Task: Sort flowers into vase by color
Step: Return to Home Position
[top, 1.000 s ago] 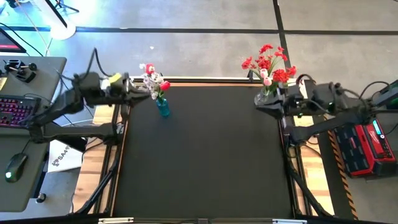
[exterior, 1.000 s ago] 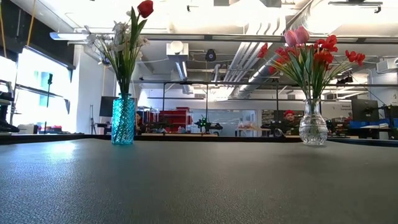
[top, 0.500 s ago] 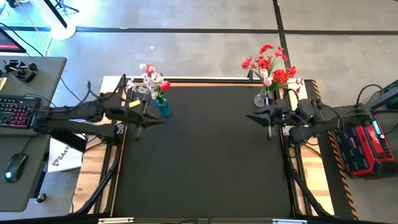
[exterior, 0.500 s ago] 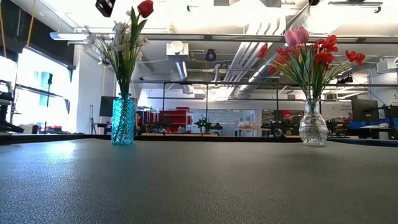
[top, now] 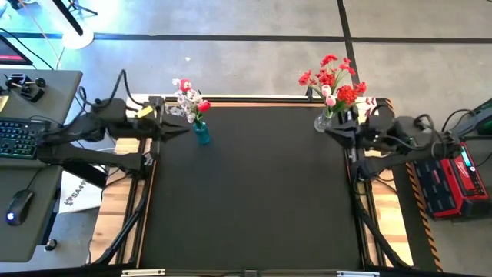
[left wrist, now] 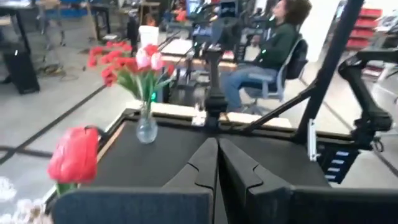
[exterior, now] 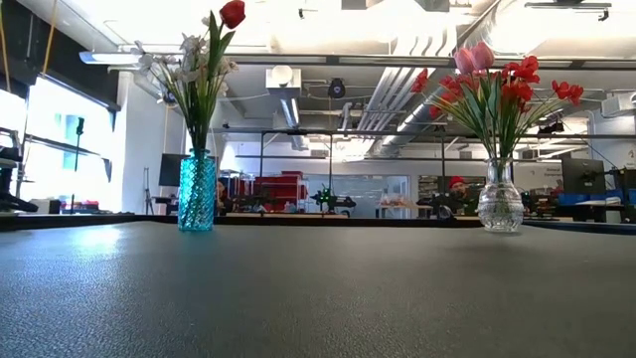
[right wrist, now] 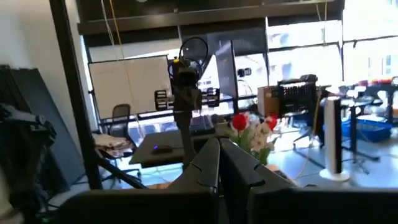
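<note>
Two vases: we've got a blue vase (top: 201,135) near the far left corner of the black table (top: 254,192) and a clear glass vase (top: 324,121) near the far right corner. They're well apart and both upright.
Blue vase contents: white blossom sprays (exterior: 189,72) with two red buds (exterior: 232,13) poking out on top, all on green stems.
Clear vase contents: red sprays (top: 332,77) fanned out, with a couple of pink tulips (exterior: 474,57) mixed in.
Left arm: reaches in from the left side. The left gripper (top: 184,129) sits at the table's left edge, just beside the blue vase. In its wrist view the two dark fingers (left wrist: 202,171) are pressed flat together with nothing between them.
Right arm: same deal on the other side. The right gripper (top: 330,132) is at the right edge, just beside the clear glass vase, fingers (right wrist: 205,168) closed up tight and carrying nothing.
Off the table: a keyboard (top: 15,138) sits on the desk to the left, and we can see a person (left wrist: 273,46) sitting in a chair out in the room, seen past the left arm's fingers.
</note>
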Available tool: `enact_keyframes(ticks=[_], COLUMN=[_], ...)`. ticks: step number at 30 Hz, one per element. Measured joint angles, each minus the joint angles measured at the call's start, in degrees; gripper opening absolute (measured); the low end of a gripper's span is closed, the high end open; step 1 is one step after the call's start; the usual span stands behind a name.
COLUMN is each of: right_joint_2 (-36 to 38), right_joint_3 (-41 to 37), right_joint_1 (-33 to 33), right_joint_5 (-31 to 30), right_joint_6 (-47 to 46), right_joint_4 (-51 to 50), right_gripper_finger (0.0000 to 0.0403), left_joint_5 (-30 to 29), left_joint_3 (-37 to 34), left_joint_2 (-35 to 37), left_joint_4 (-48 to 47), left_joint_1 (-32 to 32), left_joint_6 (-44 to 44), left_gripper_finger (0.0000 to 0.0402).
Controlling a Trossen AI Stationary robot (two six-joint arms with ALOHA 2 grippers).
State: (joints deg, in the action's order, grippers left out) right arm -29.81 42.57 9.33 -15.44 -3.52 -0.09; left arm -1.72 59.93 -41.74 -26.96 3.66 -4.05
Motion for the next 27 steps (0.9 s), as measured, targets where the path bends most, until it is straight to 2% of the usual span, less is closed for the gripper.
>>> enact_keyframes(ticks=[2, 5, 8, 11, 14, 16, 22, 27], right_joint_2=[0.8, 0.3, -1.3, -2.9, -3.3, -2.5, 4.2, 7.3], right_joint_3=[0.0, -0.5, -3.6, -7.3, -8.9, -8.5, -2.9, -3.9], right_joint_1=[0.0, 0.1, 0.4, 1.3, 2.0, 2.1, 0.9, -0.1], right_joint_5=[0.2, 4.1, 8.3, 9.5, 9.5, 9.5, 8.6, 8.3], right_joint_6=[1.4, 3.6, 3.4, 2.2, 1.1, 1.0, 2.3, 2.5], right_joint_4=[-1.4, -2.4, 2.3, 7.8, 9.7, 9.1, -2.9, -3.5], right_gripper_finger=[0.0000, 0.0000, 0.0000, 0.0000, 0.0000, 0.0000, 0.0000, 0.0000], left_joint_5=[-0.3, 0.4, 1.1, 0.4, -3.2, -4.5, -6.8, -6.0], left_joint_3=[-0.6, -5.8, -14.3, -20.9, -20.9, -19.8, -14.7, -19.2], left_joint_2=[0.5, 1.9, 3.0, 2.4, 2.2, 2.8, 6.6, 6.1], left_joint_4=[-0.9, 3.1, 11.8, 21.3, 22.6, 20.1, 14.0, 15.1], left_joint_1=[0.0, -0.5, -2.9, -5.8, -7.6, -8.0, -7.9, -8.6], left_joint_6=[-0.6, -2.9, -8.0, -10.5, -10.8, -10.3, -7.9, -10.9], left_gripper_finger=[0.0000, 0.0000, 0.0000, 0.0000, 0.0000, 0.0000, 0.0000, 0.0000])
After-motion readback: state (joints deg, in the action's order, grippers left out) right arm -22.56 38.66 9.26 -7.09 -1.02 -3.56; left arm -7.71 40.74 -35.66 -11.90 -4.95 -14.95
